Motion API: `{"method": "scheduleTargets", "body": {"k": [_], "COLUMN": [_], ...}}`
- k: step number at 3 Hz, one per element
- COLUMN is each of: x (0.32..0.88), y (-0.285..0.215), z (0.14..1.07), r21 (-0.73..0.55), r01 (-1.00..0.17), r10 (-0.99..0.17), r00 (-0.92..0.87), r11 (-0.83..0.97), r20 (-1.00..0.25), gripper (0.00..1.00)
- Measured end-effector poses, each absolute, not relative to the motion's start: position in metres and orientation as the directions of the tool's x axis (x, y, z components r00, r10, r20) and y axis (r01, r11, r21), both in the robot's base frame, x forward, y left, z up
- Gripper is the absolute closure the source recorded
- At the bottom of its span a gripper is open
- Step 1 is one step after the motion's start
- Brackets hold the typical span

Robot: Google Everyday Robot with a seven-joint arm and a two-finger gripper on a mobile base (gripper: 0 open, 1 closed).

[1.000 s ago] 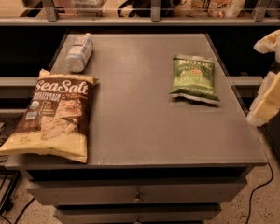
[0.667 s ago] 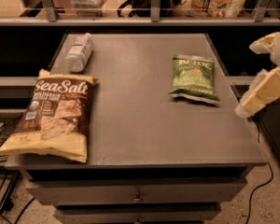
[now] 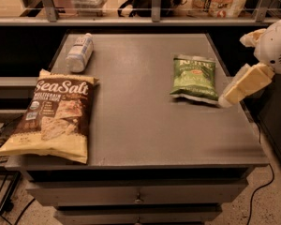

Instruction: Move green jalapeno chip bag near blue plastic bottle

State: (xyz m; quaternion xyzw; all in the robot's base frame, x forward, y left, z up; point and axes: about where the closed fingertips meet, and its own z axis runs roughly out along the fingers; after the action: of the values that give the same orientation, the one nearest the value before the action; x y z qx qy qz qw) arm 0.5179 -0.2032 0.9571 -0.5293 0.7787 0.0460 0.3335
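Note:
The green jalapeno chip bag (image 3: 194,77) lies flat on the right half of the grey table (image 3: 140,130). The blue plastic bottle (image 3: 79,53) lies on its side at the table's far left, cap pointing away. My gripper (image 3: 233,70) is at the table's right edge, just right of the green bag. Its cream fingers (image 3: 243,84) are spread open and hold nothing. The lower fingertip is close to the bag's near right corner.
A large brown-and-yellow Sea Salt bag (image 3: 51,117) lies on the near left of the table, overhanging the edge. A railing and shelf with goods (image 3: 152,3) run behind the table. Drawers (image 3: 138,198) are below the tabletop.
My gripper has moved left and slightly down, from off the table's right edge to just beside the green bag. The bags and bottle have not moved.

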Motion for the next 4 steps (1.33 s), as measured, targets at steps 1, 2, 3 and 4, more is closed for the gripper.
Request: {"method": "scheduleTargets", "body": {"k": [1, 2, 3, 4], "x": [0.526, 0.540, 0.556, 0.569], "y": [-0.191, -0.171, -0.153, -0.136], "z": [0.942, 0.912, 0.888, 0.864], "r21": [-0.212, -0.128, -0.065, -0.007], "r01": [-0.860, -0.860, -0.851, -0.842], "r10": [-0.761, -0.715, -0.665, -0.627], "r00": [-0.266, -0.318, -0.357, -0.397], "r11": [0.465, 0.494, 0.521, 0.539], "r20": [-0.591, -0.623, -0.656, -0.670], "gripper": [0.00, 0.00, 0.00, 0.00]}}
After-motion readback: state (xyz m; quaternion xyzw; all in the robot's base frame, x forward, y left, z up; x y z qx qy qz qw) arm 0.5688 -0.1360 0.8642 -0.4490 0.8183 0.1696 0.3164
